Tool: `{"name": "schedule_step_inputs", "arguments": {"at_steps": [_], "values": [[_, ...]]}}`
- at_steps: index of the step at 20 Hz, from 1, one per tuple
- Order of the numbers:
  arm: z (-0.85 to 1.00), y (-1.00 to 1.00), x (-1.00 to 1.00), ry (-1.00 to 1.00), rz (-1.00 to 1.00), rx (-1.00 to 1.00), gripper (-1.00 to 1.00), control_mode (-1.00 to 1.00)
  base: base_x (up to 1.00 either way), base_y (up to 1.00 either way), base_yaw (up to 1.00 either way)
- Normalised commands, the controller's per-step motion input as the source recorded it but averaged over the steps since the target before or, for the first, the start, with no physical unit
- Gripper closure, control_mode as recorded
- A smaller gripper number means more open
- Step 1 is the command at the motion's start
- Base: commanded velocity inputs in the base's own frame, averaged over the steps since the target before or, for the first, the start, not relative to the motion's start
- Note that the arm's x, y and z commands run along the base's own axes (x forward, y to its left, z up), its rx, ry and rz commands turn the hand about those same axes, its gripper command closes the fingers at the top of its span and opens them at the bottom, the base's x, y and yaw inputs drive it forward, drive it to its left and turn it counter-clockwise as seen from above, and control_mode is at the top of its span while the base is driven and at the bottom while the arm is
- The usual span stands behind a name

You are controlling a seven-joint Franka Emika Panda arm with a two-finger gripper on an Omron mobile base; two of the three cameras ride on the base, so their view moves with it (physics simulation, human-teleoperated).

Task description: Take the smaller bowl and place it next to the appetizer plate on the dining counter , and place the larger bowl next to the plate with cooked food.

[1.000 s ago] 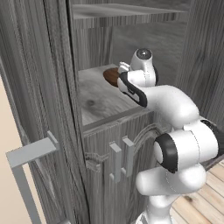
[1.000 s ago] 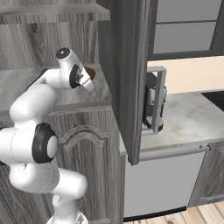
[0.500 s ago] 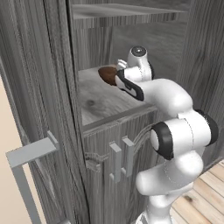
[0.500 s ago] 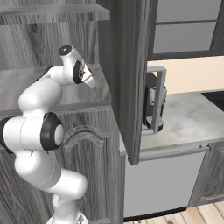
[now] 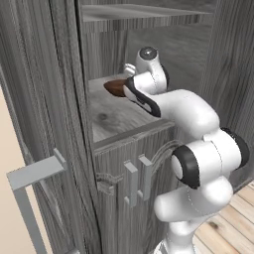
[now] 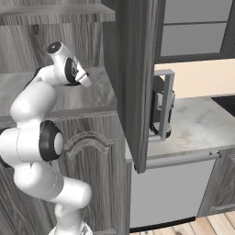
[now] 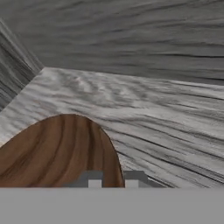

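My gripper (image 7: 110, 178) is at the rim of the smaller bowl (image 5: 115, 87), which is held up off the cabinet shelf (image 5: 111, 116) inside the open cupboard. The fingers are pinching the rim. To do this well, I should keep a firm rim grip, hold the bowl level and withdraw clear of the cabinet door (image 5: 34, 99).

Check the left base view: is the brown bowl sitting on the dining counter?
No: the smaller bowl is in my gripper, above a grey wooden cabinet shelf.
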Motion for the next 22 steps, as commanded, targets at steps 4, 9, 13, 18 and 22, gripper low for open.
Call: {"name": "schedule_step_inputs", "arguments": {"at_steps": [4,9,13,18,22], "values": [[0.31,0.56,-0.88,-0.16,0.07,-0.13,1.0,-1.0,0.0,0.0,0.0],[0.3,0.28,-1.0,-0.17,0.02,-0.1,1.0,-1.0,0.0,0.0,0.0],[0.57,0.02,-1.0,-0.08,0.0,-0.02,1.0,-1.0,0.0,0.0,0.0],[0.48,0.0,-1.0,-0.01,0.0,0.0,1.0,-1.0,0.0,0.0,0.0],[0.31,-0.03,-1.0,0.0,0.0,0.0,1.0,-1.0,0.0,0.0,0.0]]}}
